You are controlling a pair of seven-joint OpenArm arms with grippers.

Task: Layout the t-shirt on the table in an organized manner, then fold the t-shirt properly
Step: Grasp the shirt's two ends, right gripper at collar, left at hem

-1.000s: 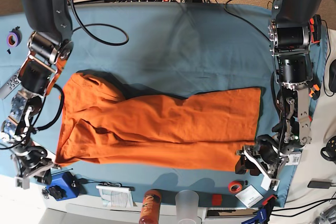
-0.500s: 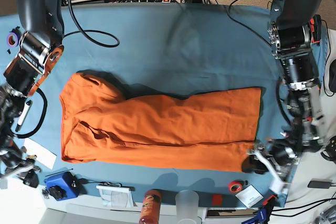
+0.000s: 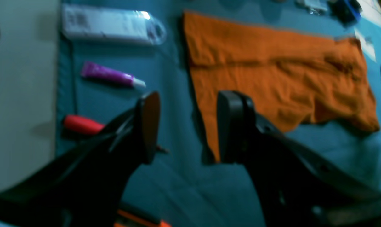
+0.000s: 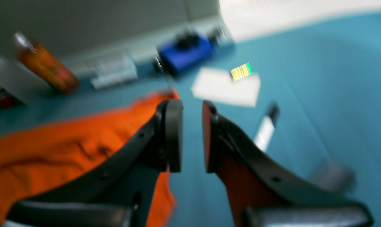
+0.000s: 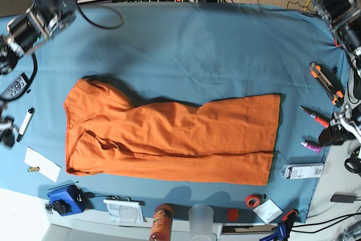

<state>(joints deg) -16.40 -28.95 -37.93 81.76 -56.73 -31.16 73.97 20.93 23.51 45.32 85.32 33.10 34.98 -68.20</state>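
The orange t-shirt lies flat on the teal table, folded into a long band with its sleeve end at the view's left. It also shows in the left wrist view and in the right wrist view. My left gripper hangs at the table's right edge, clear of the shirt; in its wrist view the jaws are wide apart and empty above the shirt's corner. My right gripper is blurred at the left edge; in its wrist view the jaws stand a narrow gap apart, empty.
On the right lie a box cutter, a red pen, a purple tube and a white package. On the left lie a marker, a white paper and a remote. A blue box, a bottle and a cup line the front edge.
Both arms have drawn away from the shirt's front corners, out to the table's side edges. The shirt has not moved. The tools on the right are now uncovered.
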